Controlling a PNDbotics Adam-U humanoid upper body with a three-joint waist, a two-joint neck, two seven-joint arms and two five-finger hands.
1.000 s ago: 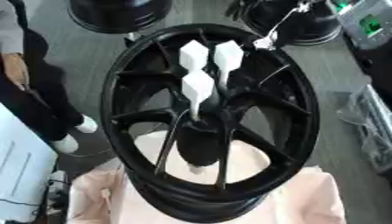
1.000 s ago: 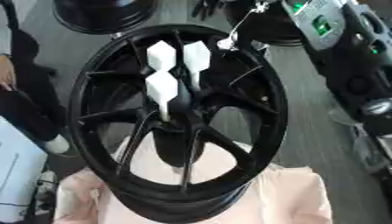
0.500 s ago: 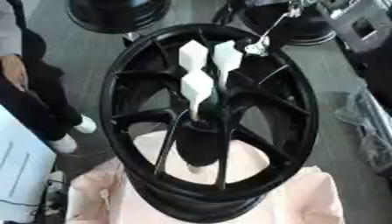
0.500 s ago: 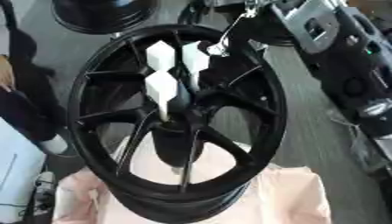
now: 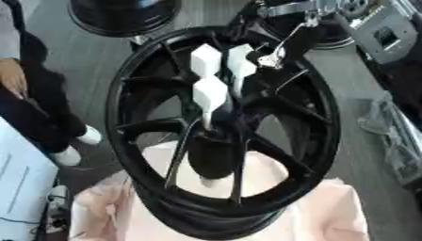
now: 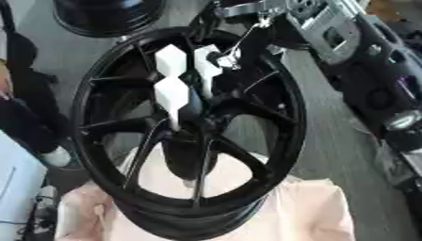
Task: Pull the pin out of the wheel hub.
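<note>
Your black wheel hub [image 5: 148, 127] fills the middle of the view, resting on a pale pink cloth [image 5: 329, 212] that shows at both lower corners. Beyond its far rim a second dark wheel [image 5: 124, 16] lies on the grey floor. Your right arm [image 6: 346, 35] comes in from the upper right, silver and black, and your right hand [image 6: 247, 9] sits silver just inside the hub's far rim, close to the pins; you cannot tell how its fingers are set or whether they have hold of anything. Three white pins [image 5: 210, 92] stand together in the hub's centre, their blocky heads raised above the spokes, two behind and one in front. Your left hand shows in neither view.
</note>
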